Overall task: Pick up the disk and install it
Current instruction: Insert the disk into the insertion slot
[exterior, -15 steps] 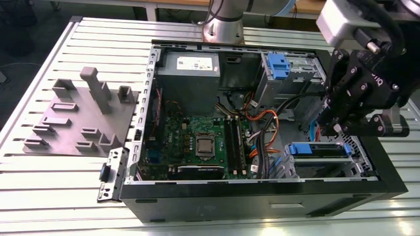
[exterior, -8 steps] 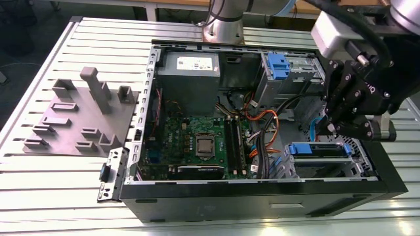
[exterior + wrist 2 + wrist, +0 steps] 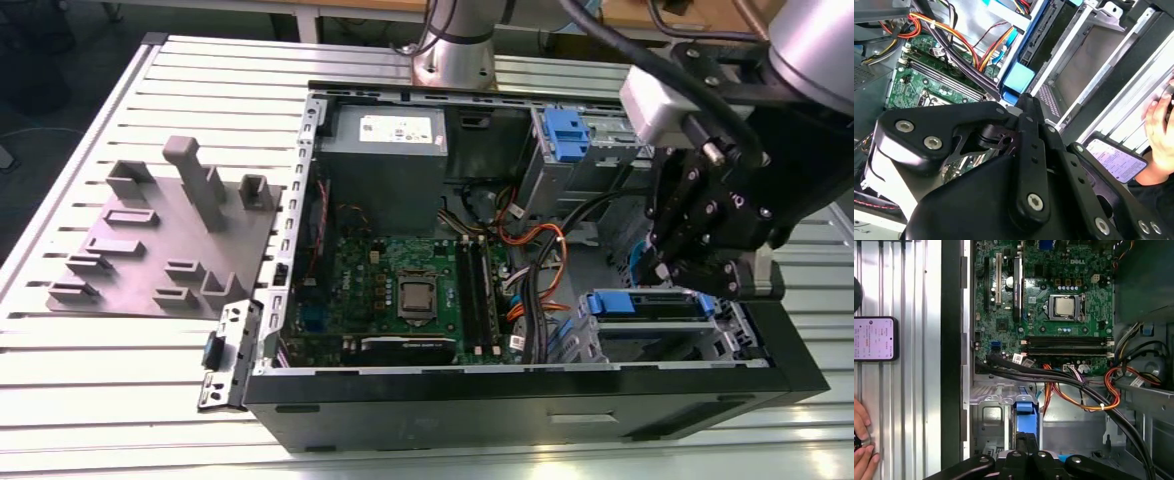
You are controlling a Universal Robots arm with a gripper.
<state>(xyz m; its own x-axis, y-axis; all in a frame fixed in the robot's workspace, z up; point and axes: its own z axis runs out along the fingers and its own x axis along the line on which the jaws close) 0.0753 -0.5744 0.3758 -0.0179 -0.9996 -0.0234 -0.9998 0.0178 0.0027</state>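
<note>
We see a slatted metal table (image 3: 107,400) carrying an open black computer case (image 3: 534,405) that lies on its side with its inside facing up. The arm (image 3: 454,45) rises from its base behind the case. At the exterior view's upper right its silver last link is bent over, so the black gripper (image 3: 697,275) points down into the case's corner at the exterior view's lower right. On the table, to the exterior view's left of the case, stands a grey fixture (image 3: 160,240) with upright pegs. Inside the case are a grey power-supply box (image 3: 387,160) and a green motherboard (image 3: 400,285). Orange and black cables (image 3: 1079,397) run between the motherboard and a grey drive cage (image 3: 989,422). The disk (image 3: 1026,420) stands on edge in that cage with its blue rail uppermost. The gripper hangs directly over one end of the disk, at or just above the rail. Its own black linkage covers the tip in both wrist views, so we cannot tell whether it is closed on the disk or free of it. Outside the case, a dark phone (image 3: 874,339) lies on the slats, and a person's hand (image 3: 861,440) rests near it.
</note>
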